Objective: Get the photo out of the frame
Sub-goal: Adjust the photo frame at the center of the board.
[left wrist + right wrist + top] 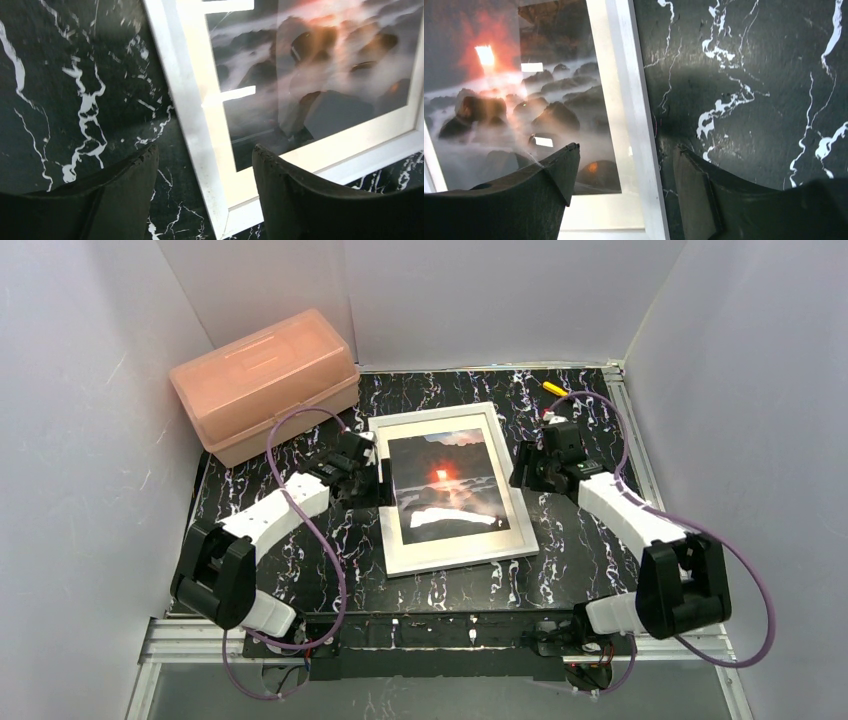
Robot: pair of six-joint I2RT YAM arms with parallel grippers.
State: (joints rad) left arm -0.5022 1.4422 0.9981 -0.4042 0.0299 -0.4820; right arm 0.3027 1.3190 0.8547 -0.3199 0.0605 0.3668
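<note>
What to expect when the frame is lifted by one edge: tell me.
Probably stiff: the frame lies flat with straight edges, so it should tilt as one board. Likely slippery and fragile: glare across the photo suggests a glazed front. Flush on the table, its thin edge may be hard to get under.

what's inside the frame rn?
The photo, face up, bordered by a white mat. The frame lies front up, so its back and anything behind the photo are hidden.
</note>
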